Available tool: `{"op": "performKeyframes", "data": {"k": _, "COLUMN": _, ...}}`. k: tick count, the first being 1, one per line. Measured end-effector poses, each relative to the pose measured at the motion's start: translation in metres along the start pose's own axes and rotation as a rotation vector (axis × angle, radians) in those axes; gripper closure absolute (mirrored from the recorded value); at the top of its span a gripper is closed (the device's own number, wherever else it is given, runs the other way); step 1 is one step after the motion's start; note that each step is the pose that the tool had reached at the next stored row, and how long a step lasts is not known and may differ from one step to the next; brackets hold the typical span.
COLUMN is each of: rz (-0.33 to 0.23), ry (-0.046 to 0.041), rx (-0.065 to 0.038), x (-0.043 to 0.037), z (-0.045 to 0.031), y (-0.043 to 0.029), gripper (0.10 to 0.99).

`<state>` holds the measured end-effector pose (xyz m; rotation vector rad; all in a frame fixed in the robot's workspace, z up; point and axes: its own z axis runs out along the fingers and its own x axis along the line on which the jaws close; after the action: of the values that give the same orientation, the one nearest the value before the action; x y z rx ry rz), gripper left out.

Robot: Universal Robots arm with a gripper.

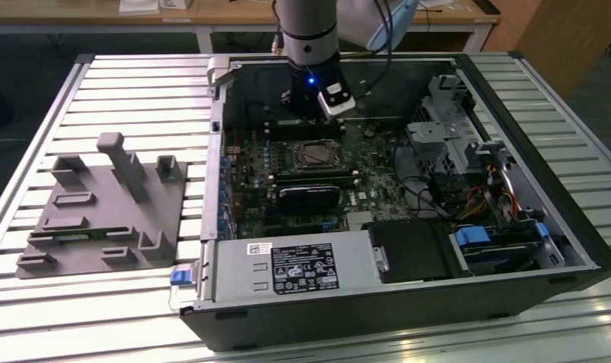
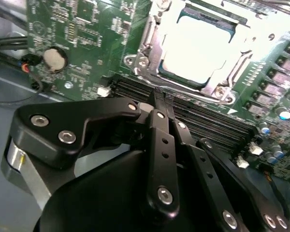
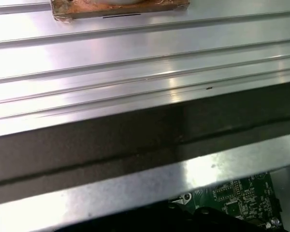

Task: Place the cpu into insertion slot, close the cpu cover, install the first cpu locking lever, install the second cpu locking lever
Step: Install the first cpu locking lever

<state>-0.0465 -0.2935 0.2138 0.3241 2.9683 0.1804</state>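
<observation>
The cpu [image 2: 198, 46] lies in the insertion slot [image 1: 314, 155], its dull silver top showing through the window of the cpu cover [image 2: 217, 86]. The cover lies flat on the socket. Thin silvery lever rods [image 2: 144, 46] run along two sides of the frame; whether they are latched I cannot tell. My gripper [image 2: 157, 102] hangs over the long black slots [image 2: 203, 121] just beside the socket. Its black fingers [image 2: 160, 140] meet at the tips, shut on nothing. In the exterior view the gripper [image 1: 321, 113] stands just behind the socket, inside the open case.
The open computer case [image 1: 547, 227] lies on a slatted aluminium table [image 1: 134, 83]. A black card [image 1: 311, 198], cables [image 1: 487, 197] and a drive cage [image 1: 437, 144] crowd the board. A grey fixture [image 1: 99, 215] sits at the exterior view's left. The first wrist view shows slats [image 3: 135, 53] and the board's corner [image 3: 237, 200].
</observation>
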Motion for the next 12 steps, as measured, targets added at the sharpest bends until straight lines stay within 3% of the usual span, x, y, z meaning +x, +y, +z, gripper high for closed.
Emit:
{"op": "performKeyframes", "data": {"k": 2, "rz": 0.001, "ry": 0.0202, "rx": 0.01, "x": -0.0005, "z": 0.0006, "y": 0.0, "gripper": 0.98}}
{"op": "performKeyframes", "data": {"k": 4, "rz": 0.002, "ry": 0.031, "rx": 0.02, "x": -0.0006, "z": 0.001, "y": 0.0, "gripper": 0.98}}
{"op": "performKeyframes", "data": {"k": 12, "rz": -0.001, "ry": 0.05, "rx": 0.064, "x": -0.0017, "z": 0.0016, "y": -0.0053, "gripper": 0.98}}
